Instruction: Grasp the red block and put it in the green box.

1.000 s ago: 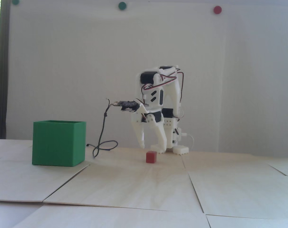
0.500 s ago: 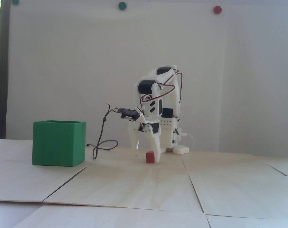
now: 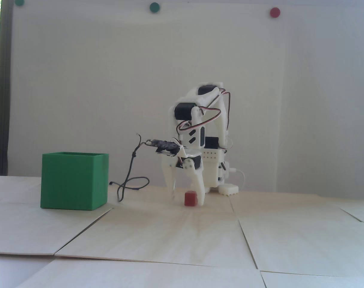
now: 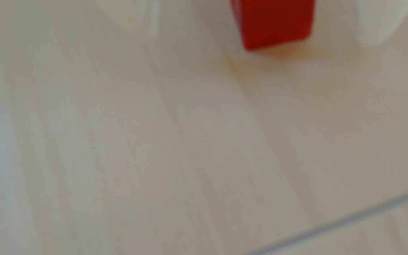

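my pincer [image 3: 186,200] stands apart astride the red block [image 3: 190,199], mid-frame. next i squeeze, then lift toward the green box [image 3: 74,181] at left.

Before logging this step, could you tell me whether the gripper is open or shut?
Open: in the fixed view the gripper has its fingers spread apart, and the red block sits on the table between them, close to one finger.

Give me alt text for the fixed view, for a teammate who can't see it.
A white robot arm's open gripper straddles a small red block on a pale wooden table, one finger close beside the block. An open-topped green box stands apart on the left, with a dark cable looping between.
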{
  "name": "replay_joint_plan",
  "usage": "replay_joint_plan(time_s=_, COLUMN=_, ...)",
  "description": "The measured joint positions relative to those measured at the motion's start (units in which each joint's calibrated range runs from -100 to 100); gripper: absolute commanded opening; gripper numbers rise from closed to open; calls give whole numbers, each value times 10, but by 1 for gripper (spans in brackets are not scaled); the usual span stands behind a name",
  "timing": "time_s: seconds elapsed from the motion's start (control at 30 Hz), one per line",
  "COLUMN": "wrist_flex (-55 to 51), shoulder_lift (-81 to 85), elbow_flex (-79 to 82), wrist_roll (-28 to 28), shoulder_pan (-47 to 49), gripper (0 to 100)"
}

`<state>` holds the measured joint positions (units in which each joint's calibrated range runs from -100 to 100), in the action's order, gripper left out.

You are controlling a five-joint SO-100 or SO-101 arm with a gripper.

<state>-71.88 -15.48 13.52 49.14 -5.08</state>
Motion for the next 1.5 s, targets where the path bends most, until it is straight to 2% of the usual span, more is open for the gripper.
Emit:
replay_joint_plan(time_s=0.2, wrist_flex=-9, shoulder_lift=0, elbow_flex=5, wrist_roll=0, shoulder_pan=-3, gripper=27)
replay_joint_plan(time_s=0.37, wrist_flex=-9, shoulder_lift=0, elbow_flex=16, wrist_roll=0, shoulder_pan=-3, gripper=20)
replay_joint_plan(time_s=0.73, wrist_flex=-9, shoulder_lift=4, elbow_flex=22, wrist_roll=0, shoulder_pan=-3, gripper=20)
replay_joint_plan(time_s=1.07, wrist_flex=-7, shoulder_lift=137, elbow_flex=150, wrist_roll=18, shoulder_pan=7, gripper=20)
replay_joint_plan(time_s=1.3, wrist_flex=66, shoulder_lift=179, elbow_flex=225, wrist_roll=19, shoulder_pan=15, gripper=19)
replay_joint_plan(time_s=1.5, wrist_flex=86, shoulder_lift=179, elbow_flex=232, wrist_roll=21, shoulder_pan=15, gripper=19)
